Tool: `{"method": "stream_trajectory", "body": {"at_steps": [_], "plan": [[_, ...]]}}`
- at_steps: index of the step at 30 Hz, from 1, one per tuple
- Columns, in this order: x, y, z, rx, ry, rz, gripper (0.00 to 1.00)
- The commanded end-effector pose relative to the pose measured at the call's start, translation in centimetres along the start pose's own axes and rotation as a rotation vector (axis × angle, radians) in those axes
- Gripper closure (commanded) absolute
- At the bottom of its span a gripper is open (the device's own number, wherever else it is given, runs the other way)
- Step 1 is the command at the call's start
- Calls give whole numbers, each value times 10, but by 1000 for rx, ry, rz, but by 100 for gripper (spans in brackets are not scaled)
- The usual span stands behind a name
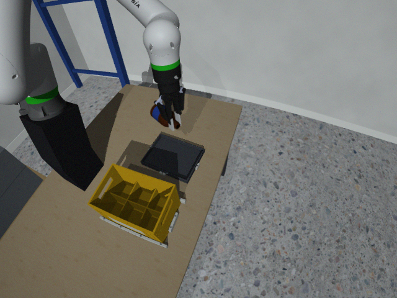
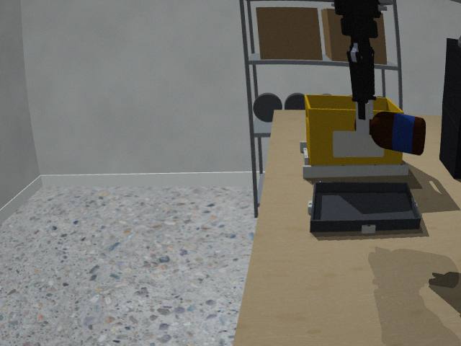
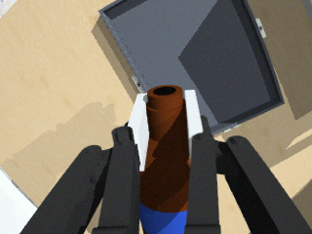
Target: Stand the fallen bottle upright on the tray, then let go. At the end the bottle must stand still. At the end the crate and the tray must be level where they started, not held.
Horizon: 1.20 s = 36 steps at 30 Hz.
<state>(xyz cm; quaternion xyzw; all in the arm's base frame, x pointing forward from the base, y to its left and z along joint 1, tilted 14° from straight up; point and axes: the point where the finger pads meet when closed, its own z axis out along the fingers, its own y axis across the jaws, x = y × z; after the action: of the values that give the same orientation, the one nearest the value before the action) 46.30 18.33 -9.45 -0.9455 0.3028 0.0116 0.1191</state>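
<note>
The brown bottle with a blue label (image 1: 157, 112) (image 2: 403, 132) (image 3: 168, 180) is in the air above the table, leaning far over, nearly lying, its base end slightly lower than its neck in the exterior view. My gripper (image 1: 175, 123) (image 2: 363, 126) (image 3: 167, 106) is shut on its neck, one white fingertip on each side, the mouth showing between them in the wrist view. The dark tray (image 1: 189, 157) (image 2: 338, 225) (image 3: 229, 63) lies level on the table with nothing in it. The bottle is beside the tray, not over it. The yellow crate (image 1: 144, 179) (image 2: 320, 138) stands level beyond the tray, its visible compartments empty.
Low light-grey rails (image 1: 134, 231) (image 2: 355, 171) border the crate. Small light blocks (image 2: 368, 228) stand against the tray's sides. The arm's black pedestal (image 1: 64, 144) stands beside the crate and tray. The wooden table (image 1: 64, 256) (image 2: 297, 298) has a long open edge beside the tray.
</note>
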Motion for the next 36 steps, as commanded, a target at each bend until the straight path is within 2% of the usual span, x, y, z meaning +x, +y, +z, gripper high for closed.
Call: {"method": "stream_trajectory", "body": {"at_steps": [1, 25, 36], "plan": [[0, 0, 0, 0, 0, 0, 100], [0, 0, 0, 0, 0, 3, 100], [0, 0, 0, 0, 0, 84, 100]]}}
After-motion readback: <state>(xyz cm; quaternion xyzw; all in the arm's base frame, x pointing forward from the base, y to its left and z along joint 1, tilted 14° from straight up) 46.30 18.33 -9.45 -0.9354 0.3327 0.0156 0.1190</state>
